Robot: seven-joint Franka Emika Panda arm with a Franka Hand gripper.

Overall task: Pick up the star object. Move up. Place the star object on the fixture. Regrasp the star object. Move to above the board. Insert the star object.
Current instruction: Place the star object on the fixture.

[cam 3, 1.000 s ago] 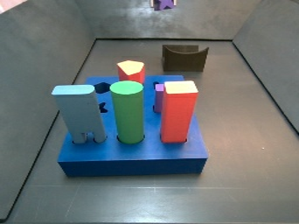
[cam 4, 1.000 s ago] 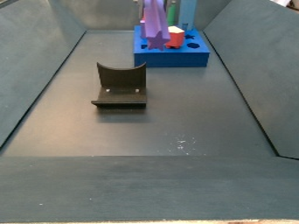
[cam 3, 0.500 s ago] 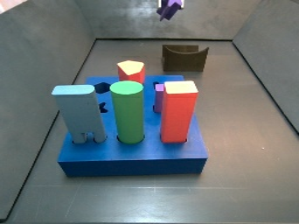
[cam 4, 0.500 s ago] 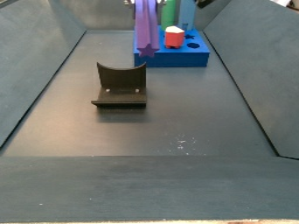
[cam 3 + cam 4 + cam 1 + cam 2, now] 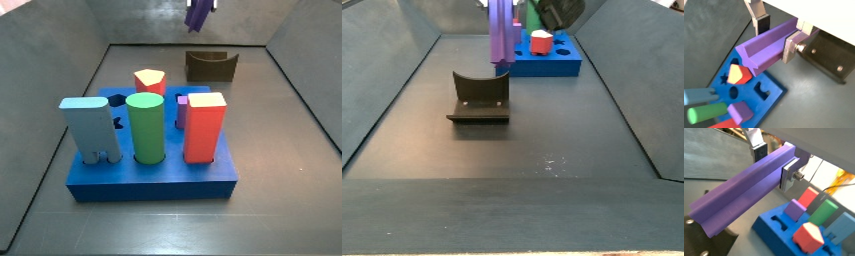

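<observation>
My gripper (image 5: 776,36) is shut on the star object (image 5: 767,47), a long purple ridged peg clamped across its width between the silver fingers (image 5: 789,174). Both side views show the star object (image 5: 199,14) hanging tilted in the air. In a side view its lower end (image 5: 501,62) is just above the fixture (image 5: 480,98), a dark notched block on the floor. The fixture (image 5: 211,66) stands behind the board (image 5: 154,180). The blue board (image 5: 764,100) and the fixture (image 5: 827,57) lie below the gripper.
On the board stand a green cylinder (image 5: 147,128), a red square block (image 5: 203,127), a light blue peg (image 5: 87,130) and a red pentagon peg (image 5: 150,80). Grey sloping walls (image 5: 80,60) enclose the floor on all sides.
The star object has turned with the gripper. It has also shifted away from the board toward the fixture.
</observation>
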